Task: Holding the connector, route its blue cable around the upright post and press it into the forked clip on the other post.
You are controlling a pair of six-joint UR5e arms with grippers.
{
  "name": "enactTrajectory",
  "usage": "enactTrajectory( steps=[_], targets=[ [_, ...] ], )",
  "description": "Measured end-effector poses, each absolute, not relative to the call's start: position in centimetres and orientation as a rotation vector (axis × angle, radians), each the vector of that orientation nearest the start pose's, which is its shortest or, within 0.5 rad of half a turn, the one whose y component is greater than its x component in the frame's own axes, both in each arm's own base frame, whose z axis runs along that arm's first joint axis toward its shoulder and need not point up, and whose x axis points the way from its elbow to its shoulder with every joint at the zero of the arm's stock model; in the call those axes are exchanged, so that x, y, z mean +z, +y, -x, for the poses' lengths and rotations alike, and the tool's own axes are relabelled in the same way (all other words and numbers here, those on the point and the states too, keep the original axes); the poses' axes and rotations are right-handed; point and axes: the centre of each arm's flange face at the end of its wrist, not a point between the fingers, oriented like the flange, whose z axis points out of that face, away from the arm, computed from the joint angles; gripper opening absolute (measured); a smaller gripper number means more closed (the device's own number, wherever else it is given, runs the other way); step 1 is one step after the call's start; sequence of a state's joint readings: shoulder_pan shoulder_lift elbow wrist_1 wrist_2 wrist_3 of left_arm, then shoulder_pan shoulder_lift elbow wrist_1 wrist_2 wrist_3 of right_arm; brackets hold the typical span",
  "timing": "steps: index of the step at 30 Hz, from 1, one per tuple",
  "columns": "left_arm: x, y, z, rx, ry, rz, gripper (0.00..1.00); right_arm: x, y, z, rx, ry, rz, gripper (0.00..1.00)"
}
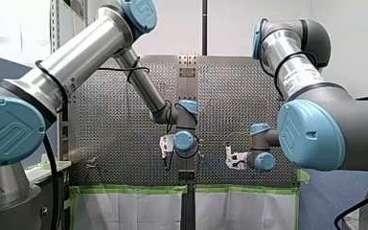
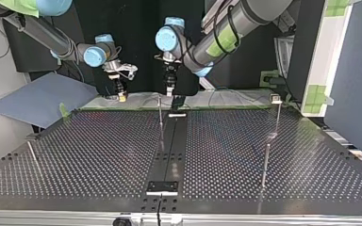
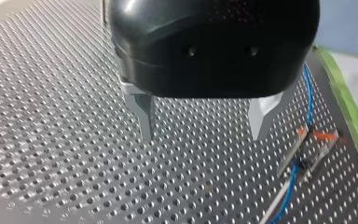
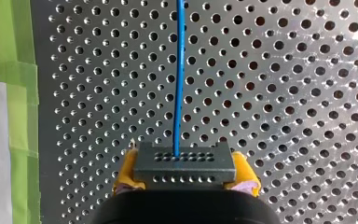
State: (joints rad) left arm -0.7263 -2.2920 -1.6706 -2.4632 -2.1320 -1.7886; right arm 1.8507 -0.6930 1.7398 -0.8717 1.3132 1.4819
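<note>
**Right gripper** (image 4: 185, 176): closed on the connector (image 4: 185, 163), a dark multi-hole block clamped across its width between the yellow pads (image 4: 125, 175). The blue cable (image 4: 178, 79) leaves the connector's front face and runs straight ahead of the fingers. Its long axis is in line with the gripper, over the perforated table (image 4: 284, 93) and parallel to the green tape (image 4: 16, 93) that marks the table edge beside the gripper.

**Left gripper** (image 3: 205, 123): metal fingers (image 3: 144, 116) wide apart, nothing between them, hovering over bare plate.

**Layout, top view:** both grippers stand at the table's far edge, on the arms' side.
- The upright post (image 2: 160, 115) rises just inward of that edge, between the two grippers and nearer my left one.
- The second post (image 2: 277, 115) carries a small head (probably the forked clip, too small to confirm) and stands toward the right-hand corner of the same edge.

**Judgement:** the connector must travel crosswise along that edge, toward and past the upright post, swinging the cable's axis from ahead to sideways
</note>
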Motion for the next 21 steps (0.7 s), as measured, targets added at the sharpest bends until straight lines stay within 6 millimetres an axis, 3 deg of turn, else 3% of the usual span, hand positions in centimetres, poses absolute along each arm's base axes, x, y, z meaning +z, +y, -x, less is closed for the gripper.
enactTrajectory(
  steps=[12,21],
  targets=[
    [10.9,-45.1,-37.9,-0.321,1.724,0.018,1.00,-2.1,-53.3,-31.8,1.447,-0.951,-1.767,0.00],
    [13.1,-43.4,-36.9,-0.357,1.674,0.056,1.00,-2.1,-53.3,-31.9,1.447,-0.951,-1.767,0.00]
  ],
)
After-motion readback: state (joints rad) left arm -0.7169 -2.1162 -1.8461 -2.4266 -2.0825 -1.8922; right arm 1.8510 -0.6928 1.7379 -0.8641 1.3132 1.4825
